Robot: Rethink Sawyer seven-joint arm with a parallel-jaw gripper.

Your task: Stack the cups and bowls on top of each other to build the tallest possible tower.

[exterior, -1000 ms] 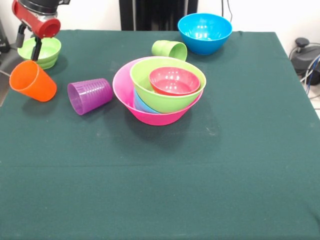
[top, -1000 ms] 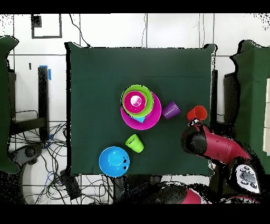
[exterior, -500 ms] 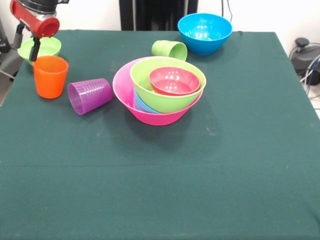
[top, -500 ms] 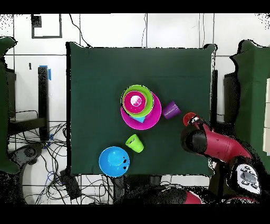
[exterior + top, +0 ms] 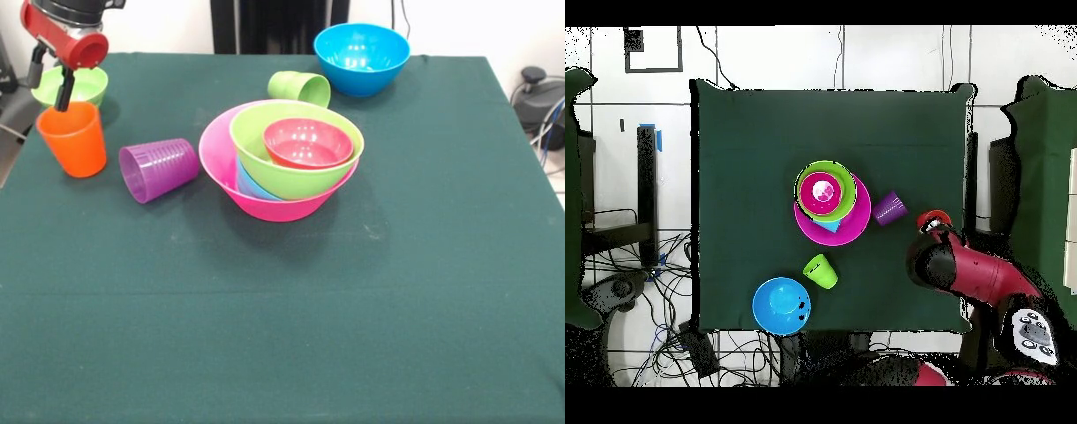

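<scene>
Orange cup (image 5: 71,139) stands upright at the table's (image 5: 353,309) far left edge, left of the purple cup (image 5: 159,169). Gripper (image 5: 62,95) is at its far rim, fully open. Light, stiff, slick plastic; the thin rim seems the best hold.

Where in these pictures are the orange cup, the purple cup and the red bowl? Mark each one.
orange cup (image 5: 72,141), front view, on its side wall.
purple cup (image 5: 161,168), front view, on its ribbed side as it lies tipped over.
red bowl (image 5: 307,141), front view, on its inner surface.
</scene>
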